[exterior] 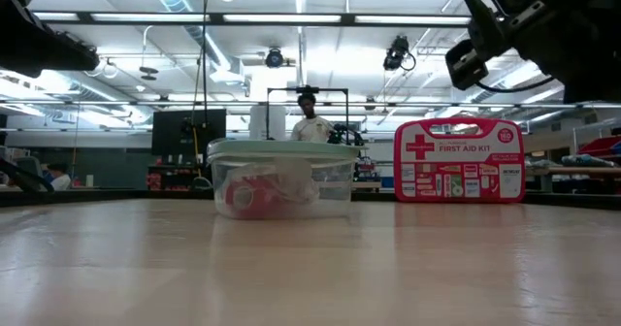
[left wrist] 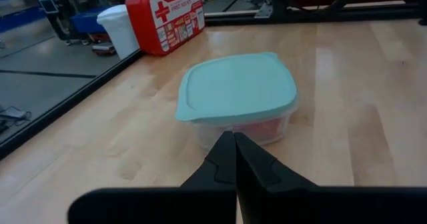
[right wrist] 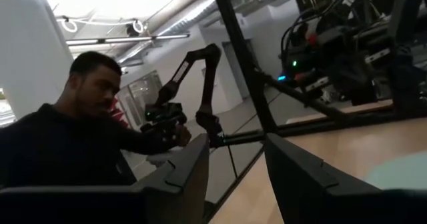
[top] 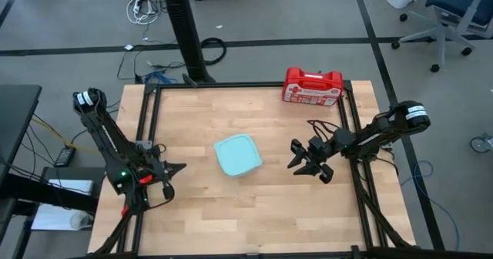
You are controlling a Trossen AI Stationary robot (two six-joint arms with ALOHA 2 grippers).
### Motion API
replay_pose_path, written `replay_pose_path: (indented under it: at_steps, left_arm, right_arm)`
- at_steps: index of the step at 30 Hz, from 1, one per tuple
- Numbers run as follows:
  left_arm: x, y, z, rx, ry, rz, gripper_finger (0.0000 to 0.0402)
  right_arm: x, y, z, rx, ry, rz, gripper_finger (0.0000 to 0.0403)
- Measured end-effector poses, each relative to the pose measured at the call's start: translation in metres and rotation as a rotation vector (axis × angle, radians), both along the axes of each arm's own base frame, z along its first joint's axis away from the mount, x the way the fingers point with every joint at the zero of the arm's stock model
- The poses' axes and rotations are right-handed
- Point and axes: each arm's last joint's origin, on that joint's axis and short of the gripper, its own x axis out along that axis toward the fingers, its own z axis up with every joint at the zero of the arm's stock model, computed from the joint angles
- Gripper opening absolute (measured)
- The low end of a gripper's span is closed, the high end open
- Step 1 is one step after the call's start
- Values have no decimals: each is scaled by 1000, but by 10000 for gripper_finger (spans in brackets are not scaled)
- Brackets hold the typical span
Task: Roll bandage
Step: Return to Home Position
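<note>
A clear plastic container [top: 237,155] with a teal lid [left wrist: 237,87] stands in the middle of the table. Something red shows through its wall [exterior: 243,196], which looks like the bandage; its shape is unclear. My left gripper [top: 180,167] hangs shut to the left of the container and points at it, with its fingertips [left wrist: 233,139] a short way from the wall. My right gripper [top: 297,159] hangs to the right of the container, above the table. It is open, with nothing between its fingers [right wrist: 237,164].
A red first-aid case [top: 312,86] stands upright at the far right edge of the table. Bare wood lies all around the container. A person [right wrist: 73,137] sits beyond the table beside another robot arm, and a second person [exterior: 309,122] stands far behind.
</note>
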Motion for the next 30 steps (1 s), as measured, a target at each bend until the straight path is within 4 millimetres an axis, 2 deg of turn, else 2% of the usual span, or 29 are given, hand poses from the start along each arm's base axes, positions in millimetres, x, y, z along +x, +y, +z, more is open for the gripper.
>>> replay_pose_path:
  at_steps: [13, 18, 23, 26, 30]
  left_arm:
    - [-6, 12, -8, -118, -4, -19, 0]
    - [-7, 13, -15, -137, 2, -66, 0]
    - [-4, 7, -18, -156, 1, -182, 0]
    - [2, 1, -10, -152, -14, -285, 0]
    - [12, -5, 3, -149, -54, -480, 0]
  right_arm:
    - [-31, -3, -14, -16, 41, -1, 148]
    - [-33, -1, -15, -52, 26, 57, 148]
    - [-33, -1, -14, -105, -11, 42, 148]
    - [-25, 0, -6, -103, -53, 47, 148]
    - [-17, 6, 6, -135, -122, 145, 148]
